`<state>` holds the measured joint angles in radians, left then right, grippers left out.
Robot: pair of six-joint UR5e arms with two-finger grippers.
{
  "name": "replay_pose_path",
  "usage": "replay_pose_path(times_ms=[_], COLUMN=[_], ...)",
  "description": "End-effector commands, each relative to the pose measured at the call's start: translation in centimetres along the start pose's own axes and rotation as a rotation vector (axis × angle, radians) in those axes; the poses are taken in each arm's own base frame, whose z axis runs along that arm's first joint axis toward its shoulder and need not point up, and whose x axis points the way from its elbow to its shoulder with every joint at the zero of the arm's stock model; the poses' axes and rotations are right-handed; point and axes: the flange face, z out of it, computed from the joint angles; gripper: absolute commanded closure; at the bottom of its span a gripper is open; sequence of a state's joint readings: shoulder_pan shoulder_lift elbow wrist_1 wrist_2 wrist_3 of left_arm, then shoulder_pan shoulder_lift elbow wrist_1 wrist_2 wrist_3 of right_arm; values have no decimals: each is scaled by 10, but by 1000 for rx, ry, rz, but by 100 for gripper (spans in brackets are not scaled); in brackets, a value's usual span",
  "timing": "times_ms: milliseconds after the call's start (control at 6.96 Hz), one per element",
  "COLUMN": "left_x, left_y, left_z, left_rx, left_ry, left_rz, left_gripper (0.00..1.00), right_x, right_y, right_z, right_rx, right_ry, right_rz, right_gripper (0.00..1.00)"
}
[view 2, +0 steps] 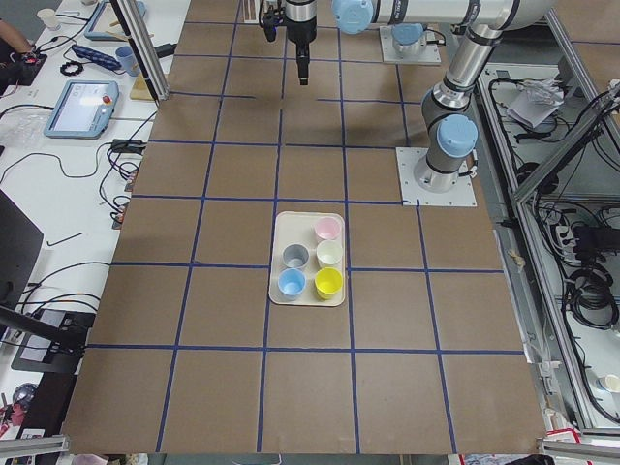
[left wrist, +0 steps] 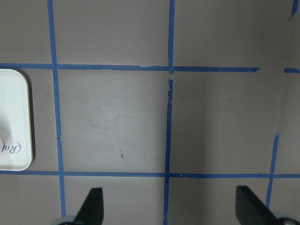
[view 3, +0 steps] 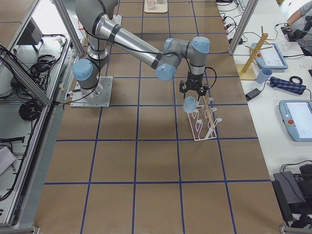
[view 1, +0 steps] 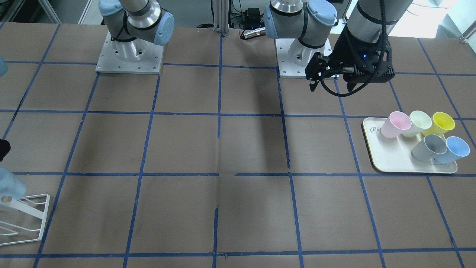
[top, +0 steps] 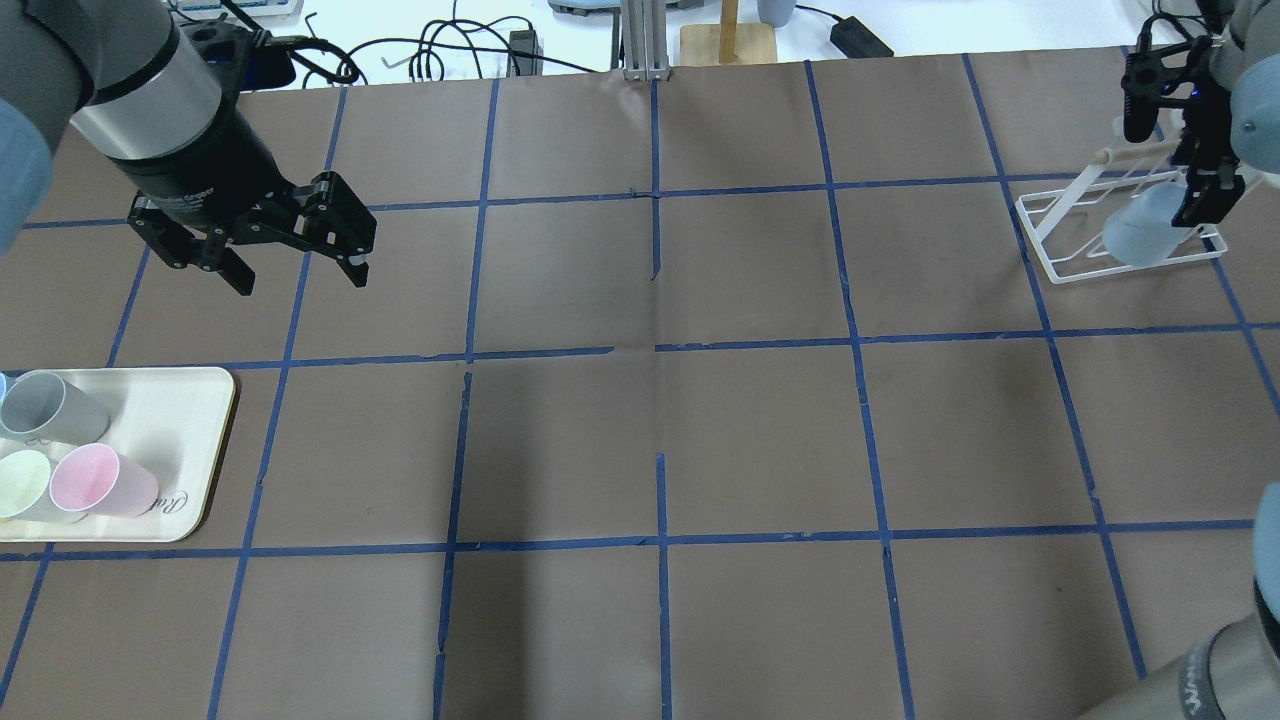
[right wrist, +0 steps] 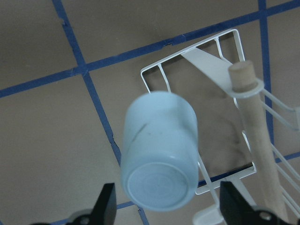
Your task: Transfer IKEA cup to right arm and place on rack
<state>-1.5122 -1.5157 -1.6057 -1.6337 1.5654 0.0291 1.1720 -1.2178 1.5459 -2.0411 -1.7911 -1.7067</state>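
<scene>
The IKEA cup (right wrist: 159,140) is hung inverted on the rack (right wrist: 211,68), the wooden-tipped rod (right wrist: 241,79) at its three o'clock; the right gripper (right wrist: 171,206) and the left gripper (left wrist: 168,206) are held wide.

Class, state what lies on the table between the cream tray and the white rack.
Nothing: the overhead view shows only bare brown table with blue tape lines between tray and rack.

6 cups (view 1: 399,124), 1 tray (view 1: 394,162), 1 rack (right wrist: 208,65)

Left hand (top: 300,278) and right hand (right wrist: 168,199) both hang spread wide — pointing downward.
</scene>
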Motion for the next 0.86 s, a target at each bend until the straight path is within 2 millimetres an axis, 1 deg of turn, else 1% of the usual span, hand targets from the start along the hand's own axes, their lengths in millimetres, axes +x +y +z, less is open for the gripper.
replay_pose_path(times_ms=[0, 144, 288, 431, 575, 719], left_x=[0, 0, 0, 1, 4, 6], left_y=[4, 8, 10, 7, 9, 7], left_z=[-5, -8, -8, -5, -6, -3], left_rx=[12, 17, 13, 6, 9, 3], left_ry=[2, 0, -3, -3, 3, 3], left_rz=[0, 0, 0, 16, 23, 28], left_gripper=[0, 0, 0, 0, 0, 0], right_x=[17, 17, 5, -21, -50, -82], right_y=[12, 13, -2, -29, -63, -104], right_z=[-44, -55, -70, -109, -142, -169], right_rx=[-11, -2, -3, -5, -4, -13], right_ry=[34, -24, -66, -79, -101, -122], right_rz=[7, 20, 122, 248, 357, 457], right_gripper=[0, 0, 0, 0, 0, 0])
